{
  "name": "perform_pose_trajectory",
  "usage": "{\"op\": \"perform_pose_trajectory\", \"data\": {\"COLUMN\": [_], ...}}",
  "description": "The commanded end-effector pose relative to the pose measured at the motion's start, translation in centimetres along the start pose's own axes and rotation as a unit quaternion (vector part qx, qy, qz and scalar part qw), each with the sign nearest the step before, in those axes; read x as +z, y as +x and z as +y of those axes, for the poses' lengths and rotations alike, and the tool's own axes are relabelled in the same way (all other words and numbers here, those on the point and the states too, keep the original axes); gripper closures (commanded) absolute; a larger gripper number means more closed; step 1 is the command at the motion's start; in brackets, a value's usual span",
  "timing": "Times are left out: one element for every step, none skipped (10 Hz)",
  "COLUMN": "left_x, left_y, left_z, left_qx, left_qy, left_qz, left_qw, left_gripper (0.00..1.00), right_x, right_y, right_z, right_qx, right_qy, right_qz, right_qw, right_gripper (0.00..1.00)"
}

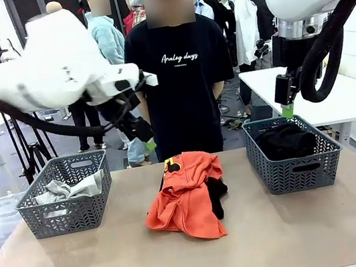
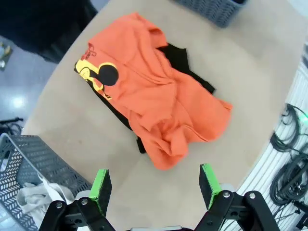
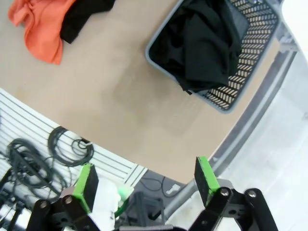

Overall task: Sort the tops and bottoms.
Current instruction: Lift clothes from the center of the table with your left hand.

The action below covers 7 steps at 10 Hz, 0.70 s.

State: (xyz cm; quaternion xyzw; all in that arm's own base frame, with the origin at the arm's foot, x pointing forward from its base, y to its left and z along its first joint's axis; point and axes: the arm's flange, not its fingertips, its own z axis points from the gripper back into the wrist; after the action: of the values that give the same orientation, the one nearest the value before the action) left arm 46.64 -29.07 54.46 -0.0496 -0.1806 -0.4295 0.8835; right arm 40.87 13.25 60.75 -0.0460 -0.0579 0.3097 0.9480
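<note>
Squarely at table centre, the orange-red top [image 2: 159,101] lies crumpled, cartoon print up, draped over a black garment [image 2: 185,65] that pokes out at two sides. Off to one side the light grey top [image 1: 65,190] sits in the left basket [image 1: 76,217]. Opposite, black bottoms [image 1: 286,140] fill the right basket [image 1: 296,174]. Above the pile's near edge hangs the left gripper [image 2: 155,188], jaws wide, nothing btwn the pads. Over the right basket hovers the right gripper [image 1: 287,111], also wide & empty. A person [image 1: 182,85] in a printed black tee stands at the far side. Likely snag: the two layers touch, so a deep pinch on the orange cloth could catch the black one too & carry a bottom into the tops basket. A shallow pinch on a loose fold may slip, or leave a sleeve trailing over the basket rim.
</note>
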Motion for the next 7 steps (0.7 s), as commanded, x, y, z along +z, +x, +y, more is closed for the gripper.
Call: {"op": "perform_pose_trajectory", "data": {"left_x": [-2.6,-5.2,-6.4,-4.7,-4.7,-4.7,-6.4], "left_y": [3.2,4.0,3.7,2.5,2.5,2.5,3.4], "left_z": [1.9,3.0,2.9,2.4,2.4,2.4,3.0], "left_qx": [0.030,0.050,0.054,0.030,0.030,0.030,0.039], "left_qy": [0.017,-0.003,-0.025,0.001,0.001,0.001,-0.010], "left_qz": [0.030,0.017,0.003,0.023,0.023,0.023,0.022], "left_qw": [0.999,0.999,0.998,0.999,0.999,0.999,0.999], "left_gripper": [0.05,0.05,0.05,0.05,0.05,0.05,0.05], "right_x": [0.2,0.2,0.2,0.2,0.2,0.2,0.2], "right_y": [0.2,0.2,0.2,0.2,0.2,0.2,0.2], "right_z": [0.0,0.0,0.0,0.0,0.0,0.0,0.0], "right_qx": [-0.008,-0.008,-0.008,-0.008,-0.008,-0.008,-0.008], "right_qy": [-0.008,-0.008,-0.008,-0.008,-0.008,-0.008,-0.008], "right_qz": [0.008,0.008,0.008,0.008,0.008,0.008,0.008], "right_qw": [1.000,1.000,1.000,1.000,1.000,1.000,1.000], "right_gripper": [0.00,0.00,0.00,0.00,0.00,0.00,0.00]}}
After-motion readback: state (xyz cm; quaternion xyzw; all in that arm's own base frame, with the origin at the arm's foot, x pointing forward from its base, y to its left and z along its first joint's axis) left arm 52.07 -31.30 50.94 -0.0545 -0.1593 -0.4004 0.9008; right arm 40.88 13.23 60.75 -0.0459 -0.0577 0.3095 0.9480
